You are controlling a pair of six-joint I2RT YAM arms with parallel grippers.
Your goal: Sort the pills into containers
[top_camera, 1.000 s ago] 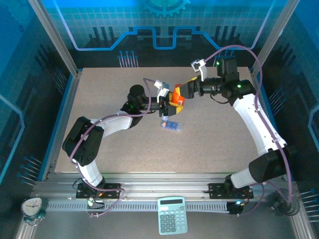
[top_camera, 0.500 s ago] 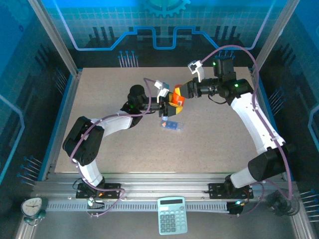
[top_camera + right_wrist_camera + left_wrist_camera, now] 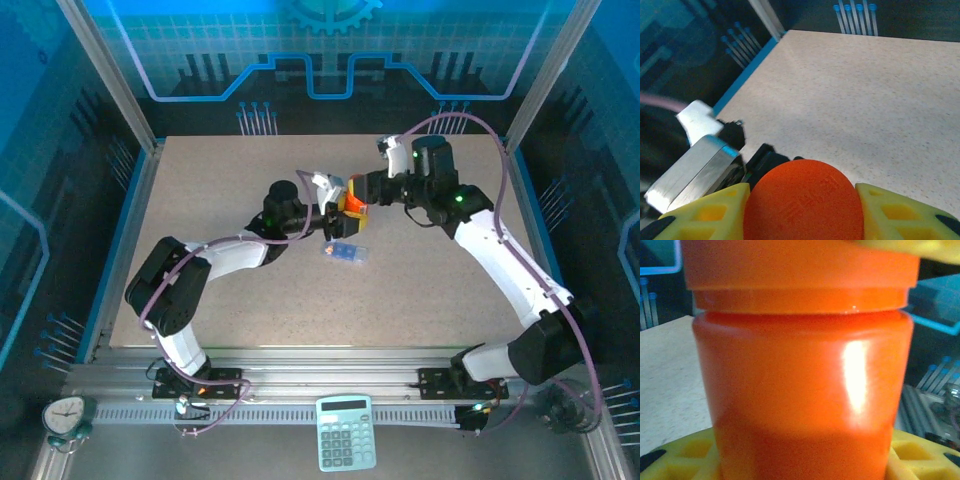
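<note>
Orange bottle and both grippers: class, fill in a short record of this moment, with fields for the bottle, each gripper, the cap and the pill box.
bottle: orange bottle, held off the table between the two arms
left gripper: left gripper shut on the bottle's body
right gripper: right gripper shut on the cap
cap: on the bottle
pill box: blue pill box flat on the table, just nearer the arm bases than the bottle, touched by neither gripper

From above and behind my bases one camera looks down over the whole counter (image 3: 200, 270), while both wrist cameras crowd the same orange bottle (image 3: 352, 203), left side-on, right cap-on.
</note>
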